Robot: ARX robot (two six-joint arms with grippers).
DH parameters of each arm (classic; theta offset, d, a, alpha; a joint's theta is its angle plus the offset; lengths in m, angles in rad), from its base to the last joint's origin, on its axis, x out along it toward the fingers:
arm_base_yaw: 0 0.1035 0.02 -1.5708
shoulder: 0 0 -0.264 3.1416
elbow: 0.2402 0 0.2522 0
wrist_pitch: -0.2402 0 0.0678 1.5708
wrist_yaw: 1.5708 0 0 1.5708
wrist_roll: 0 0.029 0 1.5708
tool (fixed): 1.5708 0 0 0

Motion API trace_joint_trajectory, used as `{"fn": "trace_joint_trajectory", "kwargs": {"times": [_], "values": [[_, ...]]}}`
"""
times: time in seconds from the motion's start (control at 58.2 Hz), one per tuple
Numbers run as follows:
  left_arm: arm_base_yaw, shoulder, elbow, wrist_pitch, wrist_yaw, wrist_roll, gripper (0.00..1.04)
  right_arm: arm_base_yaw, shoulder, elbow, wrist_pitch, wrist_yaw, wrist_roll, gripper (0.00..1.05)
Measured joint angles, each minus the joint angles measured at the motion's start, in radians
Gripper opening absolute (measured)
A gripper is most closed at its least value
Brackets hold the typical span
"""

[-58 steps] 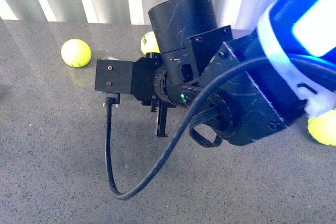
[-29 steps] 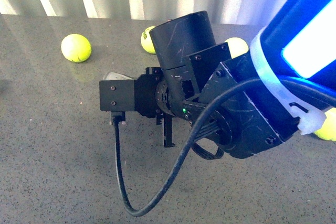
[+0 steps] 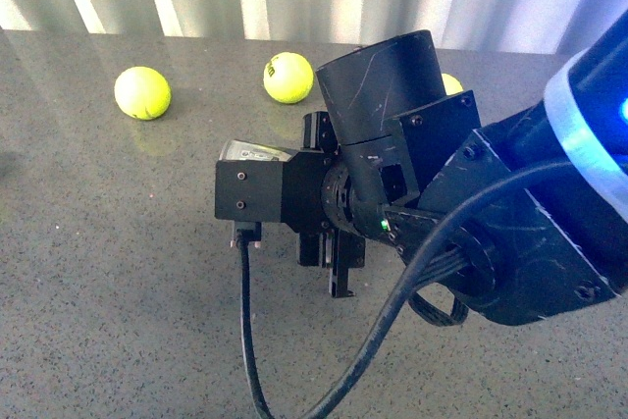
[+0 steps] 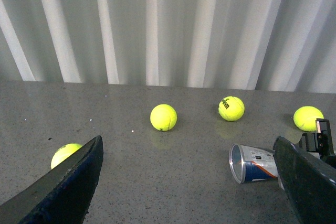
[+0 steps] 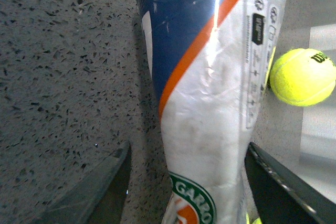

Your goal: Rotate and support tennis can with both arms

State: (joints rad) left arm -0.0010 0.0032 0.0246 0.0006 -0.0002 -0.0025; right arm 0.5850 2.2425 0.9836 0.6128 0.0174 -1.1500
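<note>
The tennis can point(image 4: 253, 163) lies on its side on the grey table, with its open metal-rimmed mouth towards my left gripper. My left gripper point(image 4: 189, 192) is open and empty, and stands apart from the can's mouth. My right gripper point(image 5: 191, 187) is open and straddles the can point(image 5: 210, 93), with one finger point(image 5: 100, 187) on each side and gaps between fingers and can. In the front view the bulky black right arm point(image 3: 432, 193) covers nearly all of the can; only a pale end point(image 3: 250, 152) shows behind the wrist block. The left arm is out of the front view.
Yellow-green tennis balls lie on the table: two at the back point(image 3: 142, 92) point(image 3: 287, 77), one behind the arm point(image 3: 449, 82), and one far from the can point(image 5: 302, 76). A white corrugated wall point(image 4: 168, 24) closes the back. A black cable point(image 3: 250, 340) hangs from the right wrist.
The right arm has shifted right and lower in the front view. The can's pale end now shows behind the wrist block.
</note>
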Motion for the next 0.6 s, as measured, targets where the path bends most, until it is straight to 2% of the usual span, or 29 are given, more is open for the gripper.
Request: {"fn": "trace_joint_trajectory", "kwargs": {"times": [0.223, 0.464, 0.532, 0.601], "values": [[0.000, 0.000, 0.000, 0.000, 0.000, 0.000, 0.98, -0.002, -0.118, -0.090, 0.021, -0.005, 0.042, 0.99], [0.000, 0.000, 0.000, 0.000, 0.000, 0.000, 0.98, -0.055, -0.320, -0.239, 0.013, -0.029, 0.168, 0.97], [0.000, 0.000, 0.000, 0.000, 0.000, 0.000, 0.98, -0.091, -0.390, -0.286, 0.014, -0.046, 0.255, 0.97], [0.000, 0.000, 0.000, 0.000, 0.000, 0.000, 0.98, -0.157, -0.490, -0.353, 0.033, -0.056, 0.411, 0.97]]}}
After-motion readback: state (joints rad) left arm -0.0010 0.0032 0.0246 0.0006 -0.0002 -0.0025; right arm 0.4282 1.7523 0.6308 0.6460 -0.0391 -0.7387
